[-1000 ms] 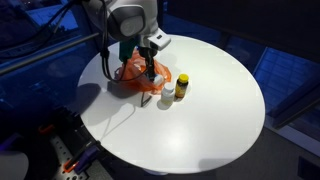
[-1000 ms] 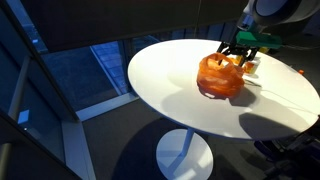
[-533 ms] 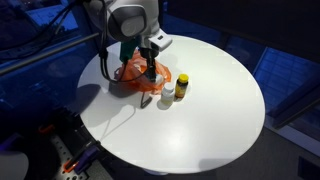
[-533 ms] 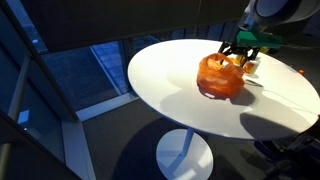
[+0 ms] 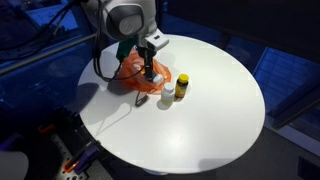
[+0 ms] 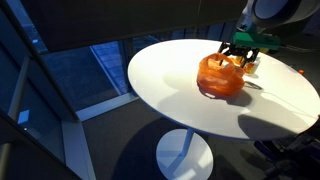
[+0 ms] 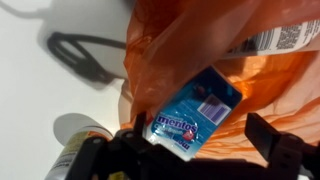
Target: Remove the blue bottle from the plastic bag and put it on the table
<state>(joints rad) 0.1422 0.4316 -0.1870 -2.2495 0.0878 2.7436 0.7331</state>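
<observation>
The blue Mentos bottle (image 7: pixel 192 112) lies tilted in the mouth of the orange plastic bag (image 7: pixel 220 45), label up. My gripper (image 7: pixel 200 140) is open. Its left finger (image 7: pixel 136 132) is close beside the bottle's lower end and its right finger (image 7: pixel 268 140) stands apart from it, over the bag. In both exterior views the gripper (image 5: pixel 150 70) (image 6: pixel 240 56) hangs low over the bag (image 5: pixel 132 76) (image 6: pixel 218 76) on the round white table (image 5: pixel 210 110). The bottle shows in the first exterior view.
A small yellow bottle (image 5: pixel 181 87) stands on the table just beside the bag; a white bottle beside it shows in the wrist view (image 7: pixel 72 150). The table edge (image 6: pixel 160 95) drops off to a dark floor. Cables and equipment (image 5: pixel 70 155) sit below the table.
The gripper has shifted very slightly over the bag; bag and yellow bottle have not moved.
</observation>
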